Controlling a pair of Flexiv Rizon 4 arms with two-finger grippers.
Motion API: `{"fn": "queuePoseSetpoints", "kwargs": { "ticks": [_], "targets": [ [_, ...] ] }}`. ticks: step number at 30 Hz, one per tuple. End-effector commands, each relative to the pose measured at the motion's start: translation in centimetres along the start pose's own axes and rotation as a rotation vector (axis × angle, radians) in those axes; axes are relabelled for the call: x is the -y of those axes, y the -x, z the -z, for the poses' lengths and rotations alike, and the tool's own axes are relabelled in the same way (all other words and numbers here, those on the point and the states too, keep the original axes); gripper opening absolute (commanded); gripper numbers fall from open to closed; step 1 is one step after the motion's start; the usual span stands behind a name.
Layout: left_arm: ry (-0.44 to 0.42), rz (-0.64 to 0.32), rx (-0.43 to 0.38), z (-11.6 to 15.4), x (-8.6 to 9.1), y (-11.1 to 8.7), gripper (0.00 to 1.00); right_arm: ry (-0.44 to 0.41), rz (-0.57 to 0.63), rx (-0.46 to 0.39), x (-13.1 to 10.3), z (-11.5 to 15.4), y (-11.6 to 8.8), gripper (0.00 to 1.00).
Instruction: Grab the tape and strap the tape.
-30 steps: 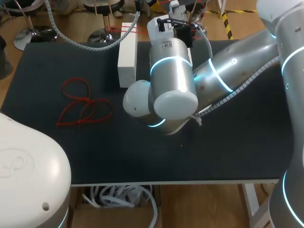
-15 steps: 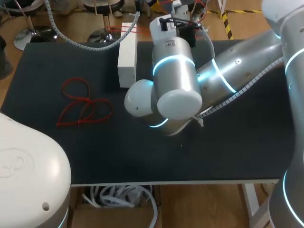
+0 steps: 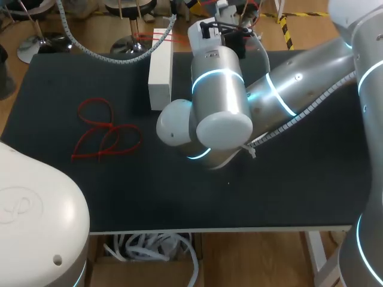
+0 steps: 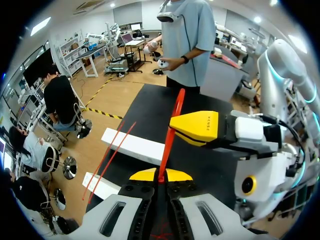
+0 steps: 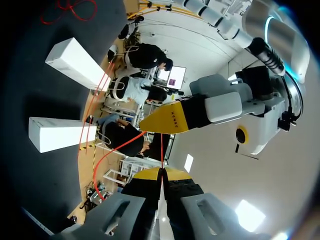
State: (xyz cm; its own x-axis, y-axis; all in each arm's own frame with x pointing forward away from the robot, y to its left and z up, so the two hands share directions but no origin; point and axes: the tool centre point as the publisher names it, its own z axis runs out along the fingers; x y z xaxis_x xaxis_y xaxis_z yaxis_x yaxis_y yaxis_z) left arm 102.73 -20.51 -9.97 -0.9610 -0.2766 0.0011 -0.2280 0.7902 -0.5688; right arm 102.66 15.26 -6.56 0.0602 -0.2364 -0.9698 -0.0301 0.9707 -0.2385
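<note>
Across the far middle of the dark table (image 3: 299,179), by size:

1. Right arm (image 3: 221,101): comes in from the right side and reaches past the middle toward the far edge.
2. Left arm (image 3: 30,209): only its white body shows in the head view, at the near left corner.
3. White box (image 4: 132,146): closed, on the far part of the table; contents cannot be told. A second white box (image 4: 99,186) stands near it, also closed. Two thin red ties (image 4: 114,150) lie across them.
4. Left gripper (image 4: 160,175): yellow tips pressed together on the red tape (image 4: 176,107).
5. Right gripper (image 5: 161,174): tips likewise clamped on the same tape, facing the left gripper at close range above the table.
6. Red tape, held between both grippers: in the left wrist view its long axis runs straight out from the left gripper's tips, slightly tilted, passing just beside the right gripper's yellow finger. In the right wrist view a free length curves off sideways toward the boxes.
7. Looped red ties (image 3: 102,128): loose on the table's left part, well apart from both grippers
</note>
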Motion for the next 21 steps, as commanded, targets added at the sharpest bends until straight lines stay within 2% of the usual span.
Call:
{"fn": "queuePoseSetpoints", "kwargs": {
  "ticks": [1,21],
  "targets": [
    [0.004,0.0,-0.001,0.04,0.06,0.0,0.0,-0.004,0.005,-0.003,-0.32,-0.02,0.03,0.0],
    [0.004,0.0,-0.001,0.04,0.06,0.0,0.0,0.005,0.012,-0.005,-0.94,0.61,0.0,0.0]
  ]
}}
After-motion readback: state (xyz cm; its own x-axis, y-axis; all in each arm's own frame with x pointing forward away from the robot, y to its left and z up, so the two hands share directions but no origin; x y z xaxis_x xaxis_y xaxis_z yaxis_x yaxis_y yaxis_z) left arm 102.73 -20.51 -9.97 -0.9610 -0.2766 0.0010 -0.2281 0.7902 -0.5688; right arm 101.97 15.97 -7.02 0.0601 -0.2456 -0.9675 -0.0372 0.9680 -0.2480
